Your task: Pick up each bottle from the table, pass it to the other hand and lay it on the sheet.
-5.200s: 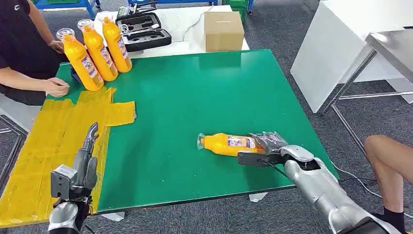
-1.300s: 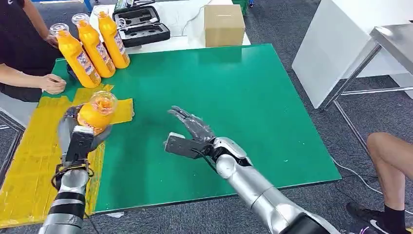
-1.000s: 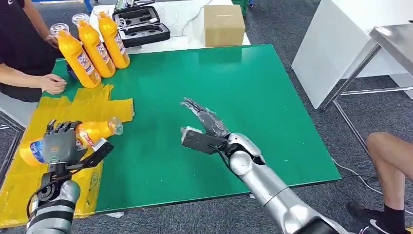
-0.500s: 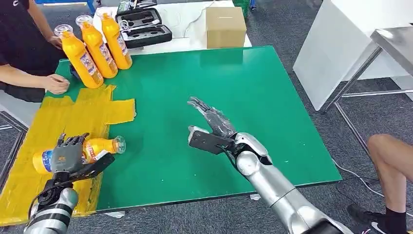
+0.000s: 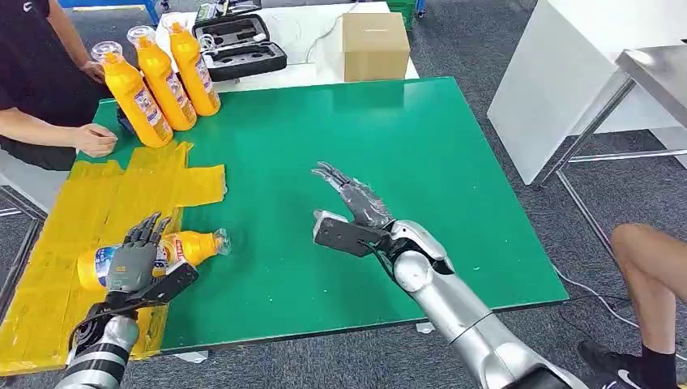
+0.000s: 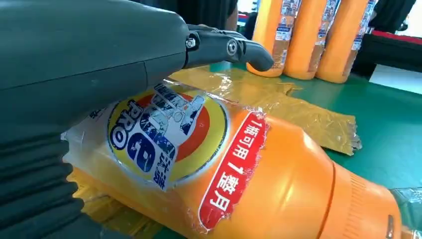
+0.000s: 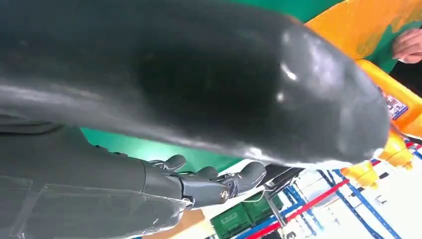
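An orange bottle [image 5: 193, 245] lies on its side on the yellow sheet [image 5: 97, 194], its clear cap poking out over the green table [image 5: 405, 146]. My left hand [image 5: 134, 261] lies over the bottle's middle with fingers straightened and spread, no longer wrapped around it. In the left wrist view the fingers [image 6: 224, 47] reach out flat above the bottle's label [image 6: 164, 134]. My right hand [image 5: 356, 209] hovers open and empty above the middle of the table, palm turned sideways, its fingers [image 7: 209, 181] apart. Three more orange bottles [image 5: 166, 77] stand upright at the far left corner.
A person sits at the far left, one hand [image 5: 93, 139] resting by the sheet's far end. A cardboard box [image 5: 374, 44] and a black case [image 5: 243, 49] sit on the white table behind. Another person's leg [image 5: 648, 267] is at the right.
My left hand lowered the bottle onto the sheet, shifted it toward the table, and straightened its fingers off it. My right hand opened fully, rising and moving sideways.
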Robot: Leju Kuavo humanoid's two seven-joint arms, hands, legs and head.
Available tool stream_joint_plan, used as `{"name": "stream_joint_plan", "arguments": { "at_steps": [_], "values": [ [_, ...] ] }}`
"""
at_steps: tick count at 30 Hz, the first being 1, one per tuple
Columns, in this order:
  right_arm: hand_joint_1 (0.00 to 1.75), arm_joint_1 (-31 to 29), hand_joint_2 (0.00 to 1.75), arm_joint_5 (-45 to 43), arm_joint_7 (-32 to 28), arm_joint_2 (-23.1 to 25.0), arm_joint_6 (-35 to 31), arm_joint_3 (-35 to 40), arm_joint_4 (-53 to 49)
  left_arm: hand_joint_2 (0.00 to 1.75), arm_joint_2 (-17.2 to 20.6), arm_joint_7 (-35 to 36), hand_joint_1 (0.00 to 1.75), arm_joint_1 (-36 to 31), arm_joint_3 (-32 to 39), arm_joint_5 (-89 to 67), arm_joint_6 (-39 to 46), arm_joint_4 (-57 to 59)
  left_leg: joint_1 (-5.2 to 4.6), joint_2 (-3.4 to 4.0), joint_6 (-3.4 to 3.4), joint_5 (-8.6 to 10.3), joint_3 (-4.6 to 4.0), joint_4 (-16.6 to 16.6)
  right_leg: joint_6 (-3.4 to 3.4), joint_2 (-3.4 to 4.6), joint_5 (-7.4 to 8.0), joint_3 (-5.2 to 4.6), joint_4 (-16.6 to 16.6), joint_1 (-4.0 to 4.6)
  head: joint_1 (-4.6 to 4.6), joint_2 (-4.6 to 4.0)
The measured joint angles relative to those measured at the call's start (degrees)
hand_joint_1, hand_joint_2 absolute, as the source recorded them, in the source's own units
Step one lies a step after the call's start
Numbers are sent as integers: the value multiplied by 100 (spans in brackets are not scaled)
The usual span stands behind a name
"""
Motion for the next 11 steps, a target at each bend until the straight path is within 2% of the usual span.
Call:
{"name": "stream_joint_plan", "arguments": {
  "at_steps": [5,11],
  "values": [
    [0,8,0,35,-20,0,0,-18,0,0,-22,-267,0,127,-59,501,50,-193,1,1,-6,-4,-2,0,-2,2,-2,-6,0,1,0,0],
    [0,73,0,72,-72,0,0,-74,0,0,-164,-612,0,510,-190,1354,-31,-956,1,2,-6,-4,-24,2,-1,3,-1,-28,0,0,2,0]
  ]
}}
